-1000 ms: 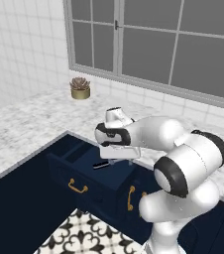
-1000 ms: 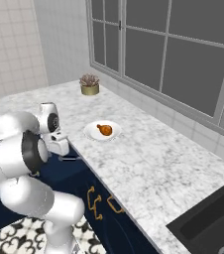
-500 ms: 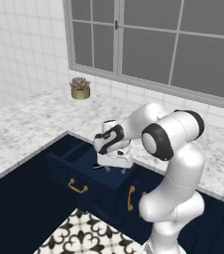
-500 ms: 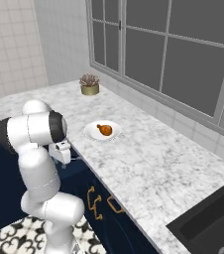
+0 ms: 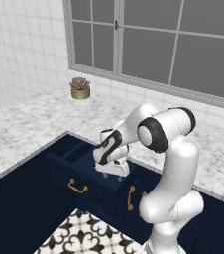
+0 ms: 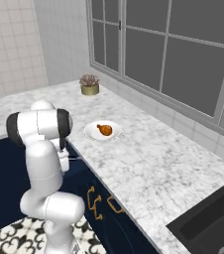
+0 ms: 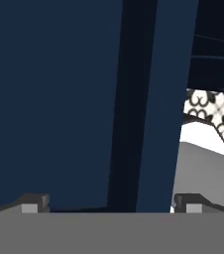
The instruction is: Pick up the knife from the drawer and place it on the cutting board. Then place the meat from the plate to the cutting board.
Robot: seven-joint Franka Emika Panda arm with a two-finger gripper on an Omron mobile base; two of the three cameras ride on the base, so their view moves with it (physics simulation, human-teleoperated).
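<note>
Navy-blue cabinetry runs beneath a grey-white marble tabletop (image 5: 29, 124) that wraps an inner corner below a large grey-framed window (image 5: 148, 47). At the far left of the left base view, a small potted succulent (image 5: 80, 88) stands on the tabletop near the window sill. Moving right, the drawer (image 5: 77, 171) is pulled open, its curved brass handle (image 5: 77, 187) on the front face. Over the drawer's right part the white arm bends down, its pincer (image 5: 111, 168) lowered to the drawer's opening, with the jaws spread wide and nothing between them. In the hand view the two dark fingertips (image 7: 32, 202) stand far apart against navy drawer surfaces, with black-and-white patterned floor tile (image 7: 213, 111) at the right. The knife cannot be made out in the drawer. In the right base view, to the right of the arm, the plate (image 6: 102, 131) sits on the tabletop with the meat (image 6: 104, 129) lying on it, well apart from the pincer.
</note>
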